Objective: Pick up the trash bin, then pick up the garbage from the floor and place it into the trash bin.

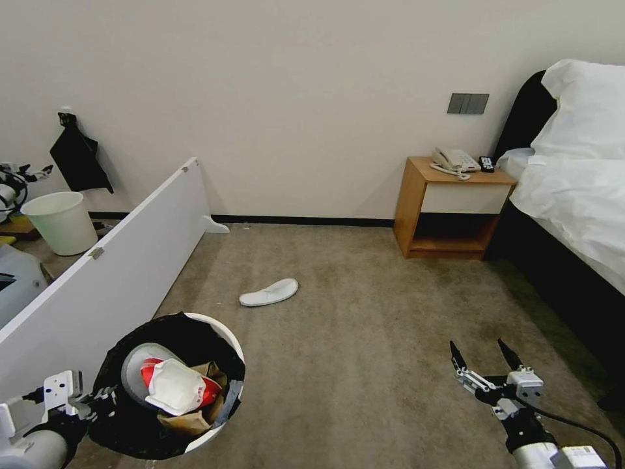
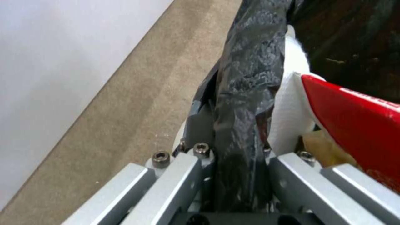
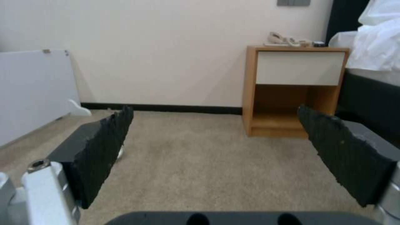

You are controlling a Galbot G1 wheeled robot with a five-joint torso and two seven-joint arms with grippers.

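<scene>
1. The left claw [image 1: 97, 397] is clamped on the bag-covered rim of the trash bin [image 1: 221, 329], low at the robot's left.
2. Inside the bin lie a red-white wrapper [image 1: 174, 385] and a brown paper bag [image 1: 185, 422].
3. The right claw [image 1: 485, 357] hangs wide apart above the carpet [image 1: 364, 326], holding nothing.
4. Farther away, a white slipper [image 1: 268, 292] lies on the carpet, well apart from both claws.

head view high, wrist views close, low

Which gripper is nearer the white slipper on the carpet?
Roughly even. The left gripper grips the trash bin rim, below-left of the slipper; the open right gripper hangs below-right.
</scene>
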